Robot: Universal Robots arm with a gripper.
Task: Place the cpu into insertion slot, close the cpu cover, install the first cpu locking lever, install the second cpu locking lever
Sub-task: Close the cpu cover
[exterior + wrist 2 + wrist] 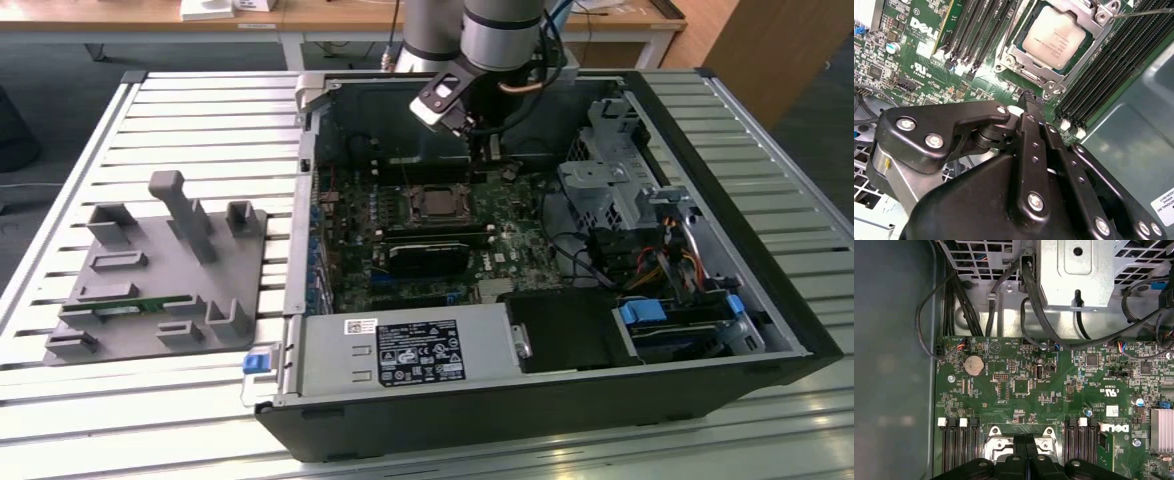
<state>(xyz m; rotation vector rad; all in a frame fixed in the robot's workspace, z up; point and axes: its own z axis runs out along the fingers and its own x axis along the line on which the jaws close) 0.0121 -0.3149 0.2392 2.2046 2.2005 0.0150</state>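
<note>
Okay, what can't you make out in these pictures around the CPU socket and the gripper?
Exterior view: the cpu cover is too small to show whether it is fully shut.
First wrist view: the gripper hides the cover's middle, and the picture's edge cuts off the rest.
Second wrist view: the edge cuts off part of the cover around the cpu and the end of a locking lever.
</note>
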